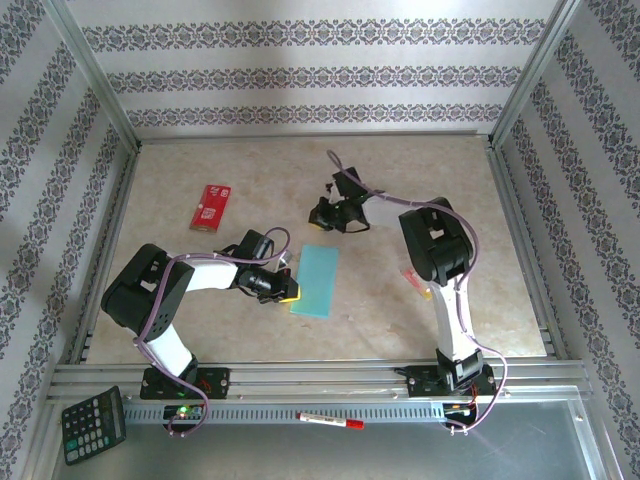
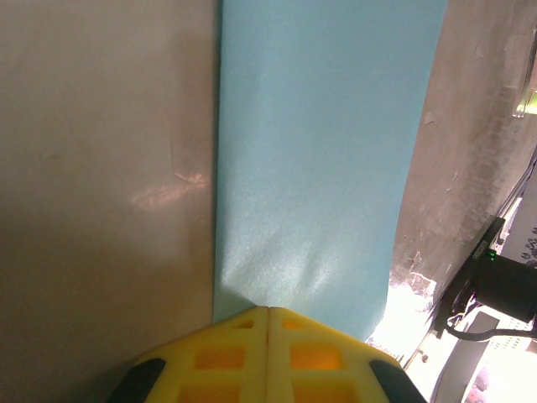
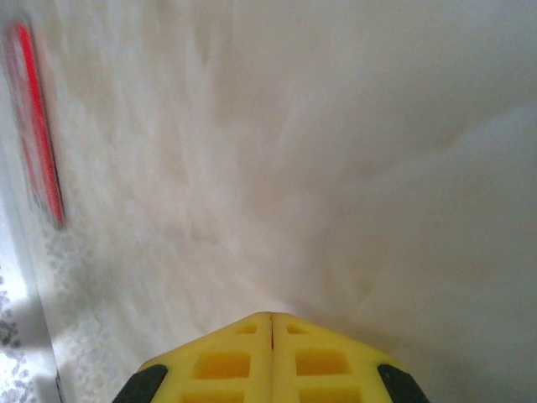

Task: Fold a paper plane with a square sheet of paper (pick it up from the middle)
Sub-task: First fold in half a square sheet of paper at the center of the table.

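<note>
Top external view shows the square sheet of paper (image 1: pixel 315 281), folded into a narrow light teal rectangle, lying flat on the table (image 1: pixel 450 190) near the middle, towards the near edge. The left gripper (image 1: pixel 291 292) sits at its near left edge. In the left wrist view its yellow fingers (image 2: pixel 319 357) are pressed together, their tip at the paper's (image 2: pixel 323 151) near edge; nothing shows between them. The right gripper (image 1: pixel 318 222) hangs just beyond the sheet's far end, apart from it, its fingers (image 3: pixel 323 363) closed on nothing. A red packet (image 1: pixel 211 206) lies further left, and a small pink-and-yellow packet (image 1: pixel 415 282) by the right arm. A calculator (image 1: pixel 93 425) and a marker (image 1: pixel 330 421) lie on the front ledge.
</note>
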Controlling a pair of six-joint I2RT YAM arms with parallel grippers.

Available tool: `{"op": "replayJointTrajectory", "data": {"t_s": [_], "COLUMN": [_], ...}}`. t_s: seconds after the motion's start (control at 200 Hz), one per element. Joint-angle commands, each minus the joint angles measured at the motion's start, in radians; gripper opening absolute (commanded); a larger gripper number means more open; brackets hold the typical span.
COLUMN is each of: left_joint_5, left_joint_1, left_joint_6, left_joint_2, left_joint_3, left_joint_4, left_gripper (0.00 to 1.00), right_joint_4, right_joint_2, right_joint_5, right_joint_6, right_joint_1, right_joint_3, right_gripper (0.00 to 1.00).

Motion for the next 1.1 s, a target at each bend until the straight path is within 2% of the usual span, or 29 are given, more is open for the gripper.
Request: {"op": "replayJointTrajectory", "data": {"t_s": [0.0, 0.19, 0.315, 0.495, 1.004, 1.094], "left_joint_5": [-0.181, -0.179, -0.181, -0.181, -0.169, -0.148], "left_joint_1": [0.009, 0.007, 0.008, 0.009, 0.009, 0.008], "left_joint_6": [0.018, 0.015, 0.013, 0.013, 0.003, -0.016], "left_joint_2": [0.067, 0.064, 0.061, 0.061, 0.014, -0.033], "left_joint_3": [-0.064, -0.057, -0.054, -0.051, -0.033, -0.012], "left_joint_4": [-0.233, -0.232, -0.232, -0.232, -0.245, -0.243], "left_gripper": [0.00, 0.00, 0.00, 0.00, 0.00, 0.09], "right_joint_4": [-0.027, 0.025, 0.074, 0.108, 0.107, 0.095], "right_joint_2": [-0.088, -0.214, -0.246, -0.209, -0.090, -0.087], "right_joint_5": [-0.009, -0.037, -0.040, -0.031, -0.013, -0.001], "right_joint_6": [-0.049, -0.036, 0.002, 0.030, 0.003, -0.014], "right_joint_1": [0.001, 0.059, 0.108, 0.155, 0.149, 0.147], "right_joint_3": [-0.019, -0.179, -0.259, -0.287, -0.282, -0.294], "right_gripper": [0.00, 0.00, 0.00, 0.00, 0.00, 0.00]}}
